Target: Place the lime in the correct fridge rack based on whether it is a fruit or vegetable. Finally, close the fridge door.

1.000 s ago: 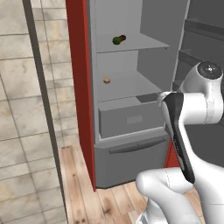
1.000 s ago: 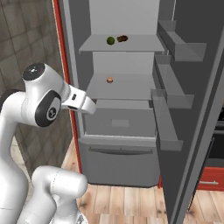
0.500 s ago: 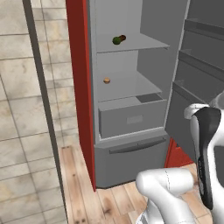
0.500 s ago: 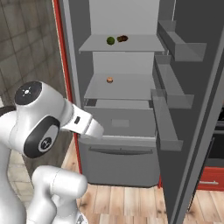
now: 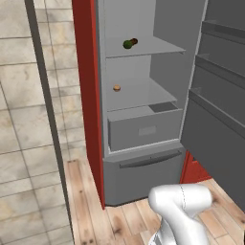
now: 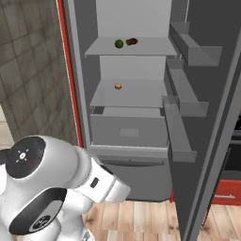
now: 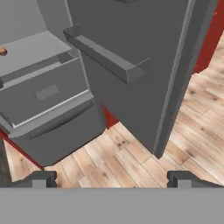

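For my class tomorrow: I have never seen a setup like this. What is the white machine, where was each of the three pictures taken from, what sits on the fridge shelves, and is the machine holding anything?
The white machine is a robot arm on a base that can drive, in a computer-rendered kitchen. Two pictures come from cameras on that base, behind the arm to its left and right, looking at an open fridge. The third comes from a camera on the hand; the gripper shows as two small dark tips at the bottom, standing wide apart with nothing between them, so it holds nothing.

On the upper fridge rack lies the lime, a small green ball, right beside a dark brown lump. On the lower shelf sits a small tan-orange item. Below that is a grey drawer box. The fridge door stands open, with bins on its inside.
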Robot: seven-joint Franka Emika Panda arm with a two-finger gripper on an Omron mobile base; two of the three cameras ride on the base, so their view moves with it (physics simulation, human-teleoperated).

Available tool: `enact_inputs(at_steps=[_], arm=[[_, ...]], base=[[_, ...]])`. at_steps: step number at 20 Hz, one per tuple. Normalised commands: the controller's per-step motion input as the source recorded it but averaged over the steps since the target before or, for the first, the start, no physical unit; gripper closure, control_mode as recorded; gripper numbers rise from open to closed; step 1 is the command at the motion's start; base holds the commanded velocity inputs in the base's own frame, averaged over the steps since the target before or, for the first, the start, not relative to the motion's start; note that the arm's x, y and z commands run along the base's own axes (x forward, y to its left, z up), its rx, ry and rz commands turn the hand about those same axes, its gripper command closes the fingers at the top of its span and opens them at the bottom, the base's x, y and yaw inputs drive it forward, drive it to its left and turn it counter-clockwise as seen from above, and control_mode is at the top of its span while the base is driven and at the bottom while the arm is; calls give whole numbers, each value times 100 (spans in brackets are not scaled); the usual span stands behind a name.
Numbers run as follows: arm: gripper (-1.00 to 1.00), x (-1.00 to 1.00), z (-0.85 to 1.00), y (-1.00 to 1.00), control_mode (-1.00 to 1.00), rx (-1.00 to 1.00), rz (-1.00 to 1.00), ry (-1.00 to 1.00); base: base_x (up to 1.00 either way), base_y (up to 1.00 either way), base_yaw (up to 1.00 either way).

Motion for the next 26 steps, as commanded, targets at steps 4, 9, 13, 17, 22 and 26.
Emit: enact_inputs(at_steps=[4, 9, 13, 17, 22, 26], arm=[[-100, -83, -4, -99, -100, 6, -10, -1], [-100, -64, -2, -100, -100, 10, -9, 0], [-100, -56, -5, -100, -100, 12, -6, 0], [-100, -29, -16, -100, -100, 6, -1, 0], [-100, 20, -28, -84, -100, -2, 2, -1], [-100, 50, -71, -56, -100, -3, 2, -2]], base=[[0, 0, 0], [0, 0, 0], [0, 0, 0], [0, 0, 0], [0, 0, 0], [0, 0, 0]])
